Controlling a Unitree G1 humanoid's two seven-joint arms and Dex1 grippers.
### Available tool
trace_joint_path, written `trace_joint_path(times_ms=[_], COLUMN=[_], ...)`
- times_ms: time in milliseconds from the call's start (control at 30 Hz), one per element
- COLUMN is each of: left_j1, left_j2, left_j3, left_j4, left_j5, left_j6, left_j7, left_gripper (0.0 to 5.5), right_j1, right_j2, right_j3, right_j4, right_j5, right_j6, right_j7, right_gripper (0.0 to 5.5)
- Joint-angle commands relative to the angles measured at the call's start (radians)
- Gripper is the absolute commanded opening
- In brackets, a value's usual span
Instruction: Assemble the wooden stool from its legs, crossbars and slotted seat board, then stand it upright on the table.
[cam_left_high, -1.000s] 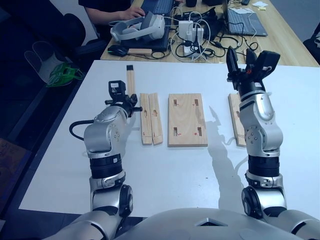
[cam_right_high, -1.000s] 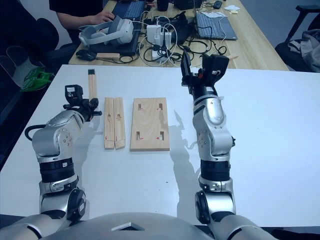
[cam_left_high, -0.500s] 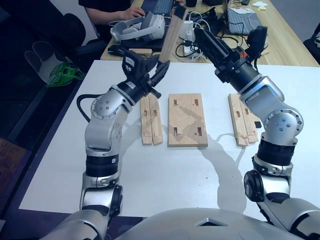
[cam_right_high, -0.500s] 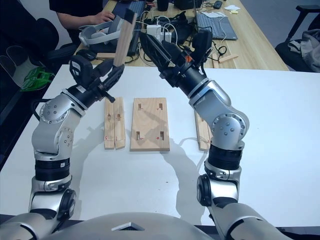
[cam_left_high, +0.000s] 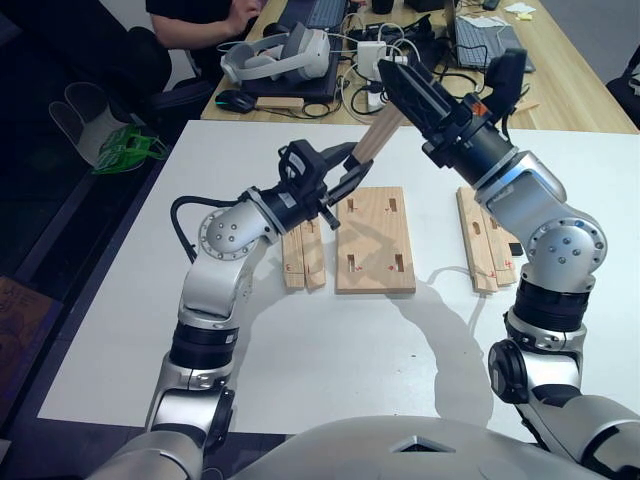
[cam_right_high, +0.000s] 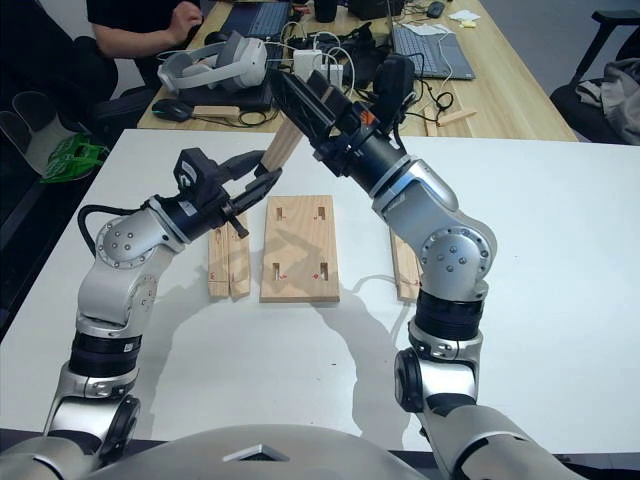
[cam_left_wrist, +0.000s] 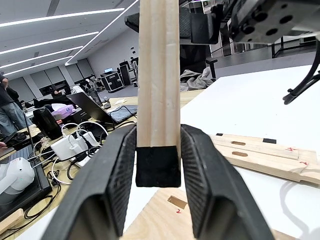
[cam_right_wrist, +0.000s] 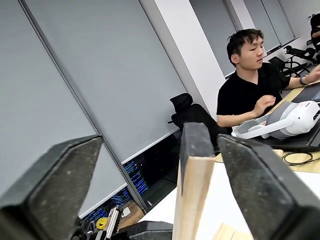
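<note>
The left jaws are pinching the black-capped end of a pale wooden bar (cam_left_wrist: 158, 75), pressing on both its sides and holding it slanted in the air near the far left corner of the flat rectangular wooden seat board (cam_left_high: 375, 240). The right jaws are standing spread around the bar's upper end, not clamping it.

Judging from this, the assembly is barely beginning. Nothing is joined, and the board's four slots are sitting empty. A pair of slotted wooden strips (cam_left_high: 302, 240) is lying just left of the board, and another pair of strips (cam_left_high: 485, 245) is lying to its right, beneath the right arm.

No box or tray is holding any part; the board and strips are lying loose on the white tabletop (cam_left_high: 300, 340). Every joint, and the standing upright, is waiting to be done.
</note>
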Motion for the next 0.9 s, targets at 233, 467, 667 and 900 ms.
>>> trace_joint_path(times_ms=[233,467,667,900], left_j1=[0.016,0.016,0.026,0.012], left_j2=[0.003,0.000,0.001,-0.015], left_j3=[-0.028,-0.026,-0.033,-0.030], left_j4=[-0.018,-0.018,-0.027,-0.021], left_j5=[0.023,0.020,0.020,0.038], left_j6=[-0.034,-0.044,-0.048,-0.066], left_j7=[0.011,0.021,0.022,0.059], left_gripper=[1.29,1.29,1.29,1.82], right_j1=[0.006,0.017,0.023,0.032], right_j2=[0.000,-0.001,0.000,0.014], right_j3=[-0.014,-0.023,-0.026,-0.023], right_j4=[0.000,0.006,0.008,0.008], right_j5=[0.035,0.058,0.069,0.045], right_j6=[0.015,0.024,0.021,-0.008], right_j7=[-0.030,-0.043,-0.054,-0.068], right_gripper=[2.55,1.42,0.43,0.40])
